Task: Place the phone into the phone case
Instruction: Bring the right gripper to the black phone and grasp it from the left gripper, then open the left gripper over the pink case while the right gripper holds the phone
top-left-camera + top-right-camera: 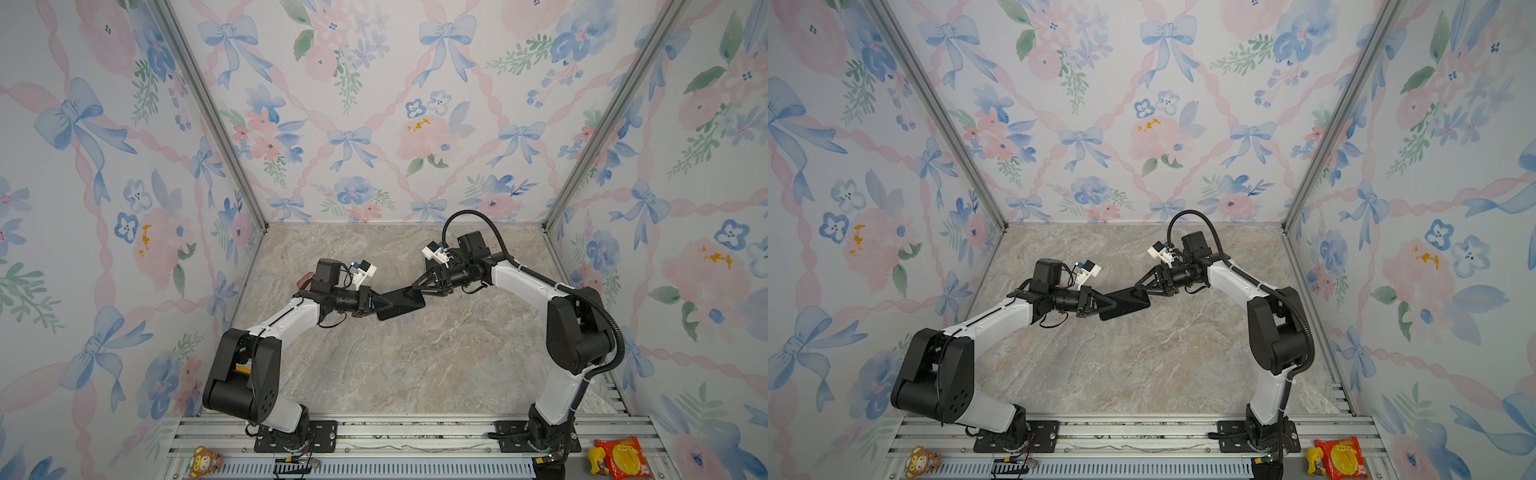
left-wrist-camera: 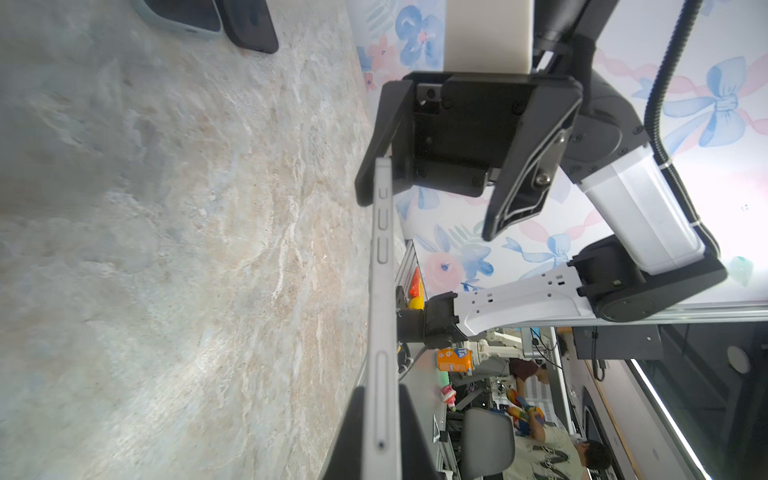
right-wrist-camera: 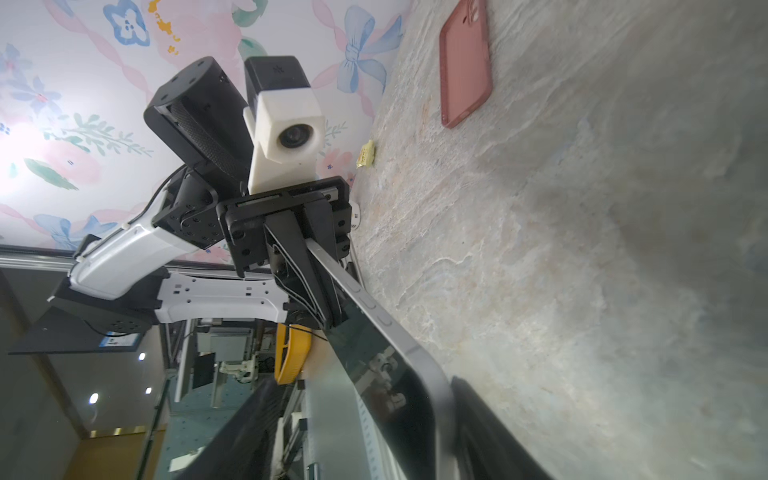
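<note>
i have the phone up off the table, stretched between the two arms near the middle in both top views. the left gripper is clamped tight on one end, and the right wrist view shows its fingers pinching the phone's flat faces. the right gripper sits at the other end with its jaws spread wide. in the left wrist view one finger lies against the phone's end and the other stands well clear. the pink phone case lies flat on the table, apart from the phone, mostly hidden behind the left wrist in both top views.
</note>
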Robot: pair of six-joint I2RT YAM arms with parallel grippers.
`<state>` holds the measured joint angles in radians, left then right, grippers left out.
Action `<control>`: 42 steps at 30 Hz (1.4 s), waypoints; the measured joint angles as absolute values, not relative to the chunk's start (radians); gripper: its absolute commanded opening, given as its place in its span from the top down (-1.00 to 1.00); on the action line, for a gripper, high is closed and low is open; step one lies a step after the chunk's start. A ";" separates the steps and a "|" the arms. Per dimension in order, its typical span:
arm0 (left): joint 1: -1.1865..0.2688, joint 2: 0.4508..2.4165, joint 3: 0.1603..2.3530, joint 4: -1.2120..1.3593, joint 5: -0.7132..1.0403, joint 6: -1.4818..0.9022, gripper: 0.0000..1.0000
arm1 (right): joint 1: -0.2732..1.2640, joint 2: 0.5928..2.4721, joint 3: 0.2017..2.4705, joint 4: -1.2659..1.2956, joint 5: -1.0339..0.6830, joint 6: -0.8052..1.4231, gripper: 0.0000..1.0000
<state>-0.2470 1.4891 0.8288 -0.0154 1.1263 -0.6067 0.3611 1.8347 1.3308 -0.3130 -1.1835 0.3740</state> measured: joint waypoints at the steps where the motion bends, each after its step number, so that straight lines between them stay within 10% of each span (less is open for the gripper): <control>1: -0.247 1.474 0.799 0.034 1.096 -0.653 1.00 | 0.342 1.803 1.270 -0.191 -1.158 0.483 -0.51; 10: -0.298 1.375 0.560 0.547 0.650 -1.153 1.00 | 0.349 1.568 0.764 0.711 -0.702 1.250 -0.45; 26: -0.425 1.717 0.485 1.336 0.373 -1.541 1.00 | 0.582 1.773 0.751 1.040 -0.407 1.481 -0.30; 39: -0.459 1.732 0.477 1.449 0.352 -1.576 1.00 | 0.606 1.901 0.924 1.064 -0.398 1.488 0.82; 42: -0.459 1.726 0.477 1.438 0.348 -1.596 0.26 | 0.606 1.901 0.924 1.063 -0.405 1.462 1.00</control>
<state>-0.4587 1.7260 0.4774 1.4380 0.3477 -1.5963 0.6060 1.9007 0.9237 1.0634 -0.4053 1.4616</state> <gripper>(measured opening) 0.117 0.066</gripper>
